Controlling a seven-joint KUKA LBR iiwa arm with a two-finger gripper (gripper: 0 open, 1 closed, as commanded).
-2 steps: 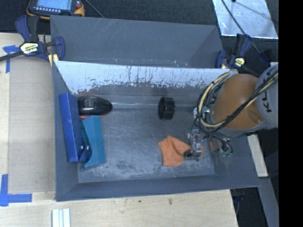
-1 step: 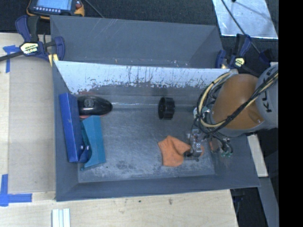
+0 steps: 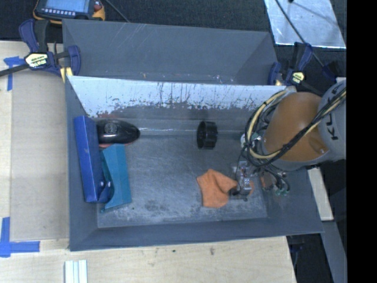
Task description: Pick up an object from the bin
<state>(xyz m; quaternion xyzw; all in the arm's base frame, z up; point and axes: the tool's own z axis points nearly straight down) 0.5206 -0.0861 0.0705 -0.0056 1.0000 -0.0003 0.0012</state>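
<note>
Left wall: blue slab (image 3: pixel 87 158), teal pad (image 3: pixel 118 173) and black rounded object (image 3: pixel 116 133) are noted.
Back centre: black cylinder (image 3: pixel 207 134).
Front, right of centre: orange cloth (image 3: pixel 213 188), crumpled. It is judged light, soft and limp, best pinched at a raised fold.
Gripper (image 3: pixel 242 187): seen at the cloth's right edge. Whether it is apart or together cannot be told.

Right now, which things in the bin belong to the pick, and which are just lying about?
Likely in the job:
- hand, low at the right
- orange crumpled cloth, right beside it

Lying about:
- black round piece, at the back
- black mouse-shaped thing, back left
- long blue box and teal flat pad, at the left
</note>
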